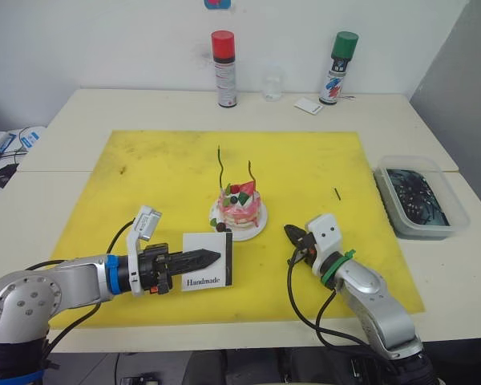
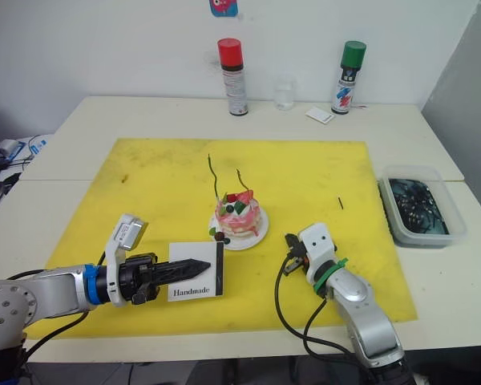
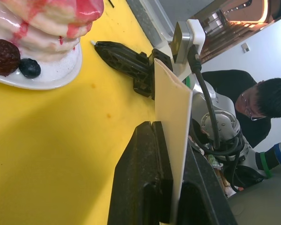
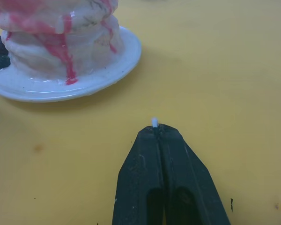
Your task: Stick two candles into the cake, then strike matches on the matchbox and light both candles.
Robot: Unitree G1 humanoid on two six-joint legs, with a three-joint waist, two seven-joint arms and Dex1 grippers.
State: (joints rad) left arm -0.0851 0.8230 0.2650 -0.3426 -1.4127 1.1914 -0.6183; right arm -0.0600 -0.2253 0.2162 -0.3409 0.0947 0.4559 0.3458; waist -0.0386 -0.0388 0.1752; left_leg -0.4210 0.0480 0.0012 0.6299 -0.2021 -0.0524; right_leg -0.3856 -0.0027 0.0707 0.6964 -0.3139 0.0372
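The pink-and-white cake (image 1: 239, 207) sits on its little white plate (image 1: 255, 232) in the middle of the yellow mat. Two thin wavy candles stand in its top: a green one (image 1: 220, 165) and a shorter one (image 1: 252, 174) to its right. Neither shows a flame. My left gripper (image 1: 212, 257) is shut on the white matchbox (image 1: 208, 270), held nearly flat just in front of the plate. My right gripper (image 1: 292, 234) is shut low over the mat right of the plate, with the pale tip of a match (image 4: 154, 122) poking from its fingertips. Another match (image 1: 337, 193) lies on the mat further right.
A red-capped spray can (image 1: 223, 69), a small glass (image 1: 272, 85), a green-capped can (image 1: 338, 69) and a small white box (image 1: 309, 105) line the table's back. A clear tub (image 1: 421, 197) with dark contents stands at the right edge. A person (image 3: 246, 105) sits behind my right arm.
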